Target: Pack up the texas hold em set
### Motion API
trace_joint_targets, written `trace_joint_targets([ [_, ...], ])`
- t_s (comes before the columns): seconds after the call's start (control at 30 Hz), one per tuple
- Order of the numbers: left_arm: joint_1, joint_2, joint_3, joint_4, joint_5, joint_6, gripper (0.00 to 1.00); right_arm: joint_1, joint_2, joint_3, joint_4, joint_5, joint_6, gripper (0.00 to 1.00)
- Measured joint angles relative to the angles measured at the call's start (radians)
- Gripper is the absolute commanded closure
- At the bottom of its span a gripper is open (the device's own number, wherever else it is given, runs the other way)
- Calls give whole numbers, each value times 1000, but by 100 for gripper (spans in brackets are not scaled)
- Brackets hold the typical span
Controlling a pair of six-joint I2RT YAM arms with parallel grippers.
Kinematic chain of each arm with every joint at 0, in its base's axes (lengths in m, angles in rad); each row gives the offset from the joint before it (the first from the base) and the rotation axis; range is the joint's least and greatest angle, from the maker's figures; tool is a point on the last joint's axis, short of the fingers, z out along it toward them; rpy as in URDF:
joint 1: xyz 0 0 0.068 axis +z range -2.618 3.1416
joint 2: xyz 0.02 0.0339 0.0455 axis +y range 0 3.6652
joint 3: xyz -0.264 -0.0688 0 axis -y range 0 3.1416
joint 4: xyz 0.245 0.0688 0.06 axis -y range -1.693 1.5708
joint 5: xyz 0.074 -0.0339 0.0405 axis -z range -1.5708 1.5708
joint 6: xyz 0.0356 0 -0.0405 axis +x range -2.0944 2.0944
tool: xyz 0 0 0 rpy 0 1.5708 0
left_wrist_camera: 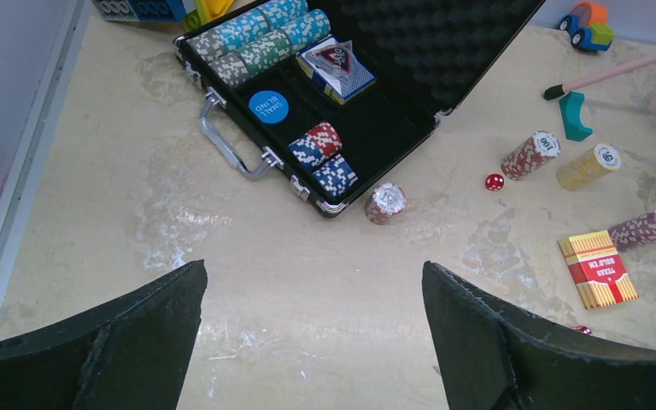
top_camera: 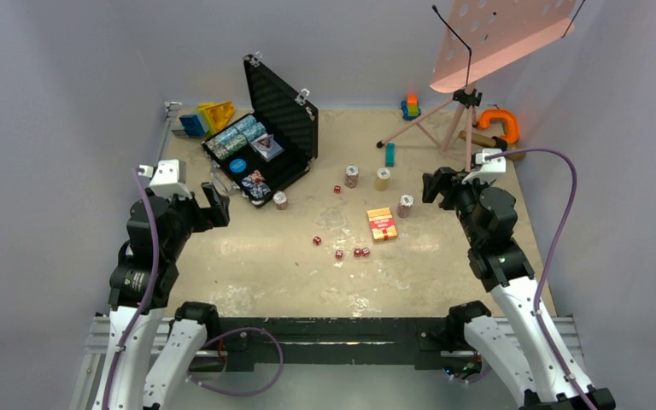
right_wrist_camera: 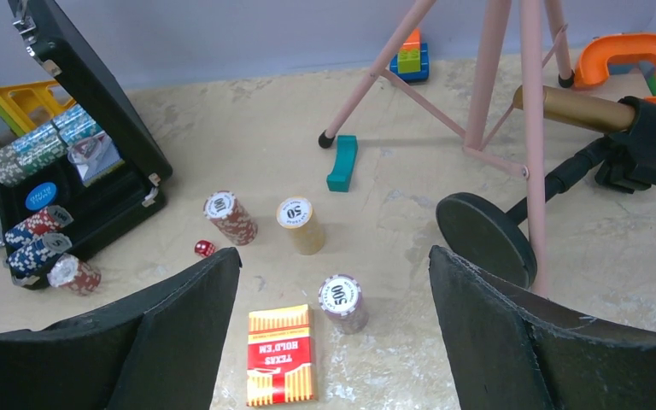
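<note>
The black briefcase [top_camera: 284,115] stands open at the back left, with chip rows, a card deck and a blue disc inside [left_wrist_camera: 269,107]. One chip stack [top_camera: 280,200] stands by its front corner. Three chip stacks stand mid-table: red [top_camera: 352,176], yellow [top_camera: 383,178] and maroon "500" [top_camera: 405,206]. The orange-red card box [top_camera: 382,225] lies flat near them [right_wrist_camera: 281,355]. Several red dice [top_camera: 339,254] lie in front, one [top_camera: 337,190] further back. My left gripper [left_wrist_camera: 312,282] is open and empty over bare table. My right gripper [right_wrist_camera: 335,265] is open and empty to the right of the card box and "500" stack [right_wrist_camera: 343,301].
A pink music stand [top_camera: 465,102] stands at the back right, its legs spreading over the table. A teal block [top_camera: 389,154], an orange clamp [top_camera: 499,124], a gold tube [right_wrist_camera: 581,107], a black disc [right_wrist_camera: 485,235] and toy blocks [top_camera: 207,117] [top_camera: 410,105] lie around.
</note>
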Motion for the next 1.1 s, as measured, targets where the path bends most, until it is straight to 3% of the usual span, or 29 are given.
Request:
trace_joint_targets([
  [0.2, 0, 3, -1, 0, 1, 0, 0, 0, 0, 0, 5, 11, 6, 16],
  [0.43, 0, 17, -12, -8, -14, -1, 7, 0, 18, 0, 3, -3, 7, 19],
  [0.7, -48, 44, -23, -5, 31, 2, 8, 8, 138, 0, 2, -93, 18, 21],
  [1.1, -75, 87, -34, 26, 129, 12, 7, 225, 414, -11, -16, -105, 142, 21],
])
